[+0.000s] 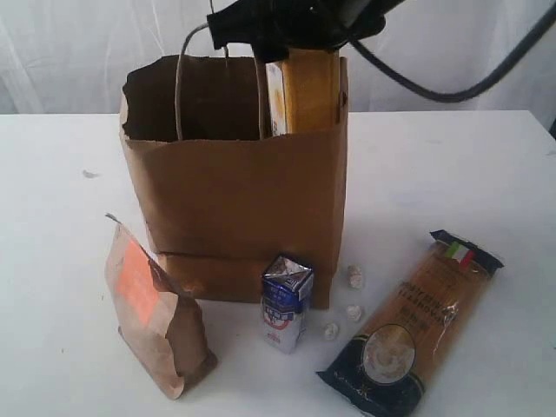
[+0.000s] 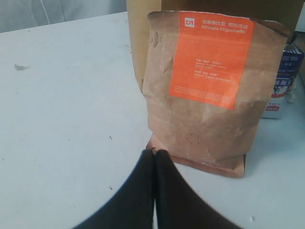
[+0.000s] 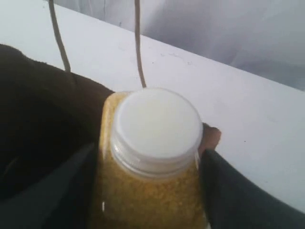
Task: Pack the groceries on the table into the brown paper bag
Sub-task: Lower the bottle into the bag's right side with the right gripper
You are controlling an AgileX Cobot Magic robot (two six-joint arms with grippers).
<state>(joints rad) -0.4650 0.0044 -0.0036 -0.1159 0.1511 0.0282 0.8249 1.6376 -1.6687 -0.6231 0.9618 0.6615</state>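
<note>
**Right end effector holding bottle at bag mouth; left idle by pouch**

Right end effector (image 3: 151,143): jaws part-open, clamped on 2 sides of the orange juice bottle (image 3: 152,191), just below its pale cap (image 3: 156,126). The bottle is upright. In the exterior view its lower part is already inside the brown paper bag (image 1: 234,200), at the right side of the mouth, and its upper part stands above the rim. The bag's twisted handles (image 3: 139,43) rise beside the cap.

Left end effector (image 2: 154,155): jaws fully closed, nothing held. It sits well above the worktop (image 2: 71,119), just in front of the small kraft pouch (image 2: 205,95), apart from it.

Surface: plain white worktop with a small dark smudge (image 1: 89,174) left of the bag. A pale curtain (image 1: 69,43) hangs behind it. A black cable (image 1: 452,87) trails off the right arm.

Around the bag, all outside it:
- The pouch stands at the front left, orange label facing left.
- The blue-white carton (image 1: 285,301) stands upright at the front, near the right corner.
- 3 small white lumps (image 1: 354,311) lie just right of the carton.
- The long pasta packet (image 1: 413,326) lies flat and diagonal, further right.

Nothing stands between the bottle and the bag interior.
</note>
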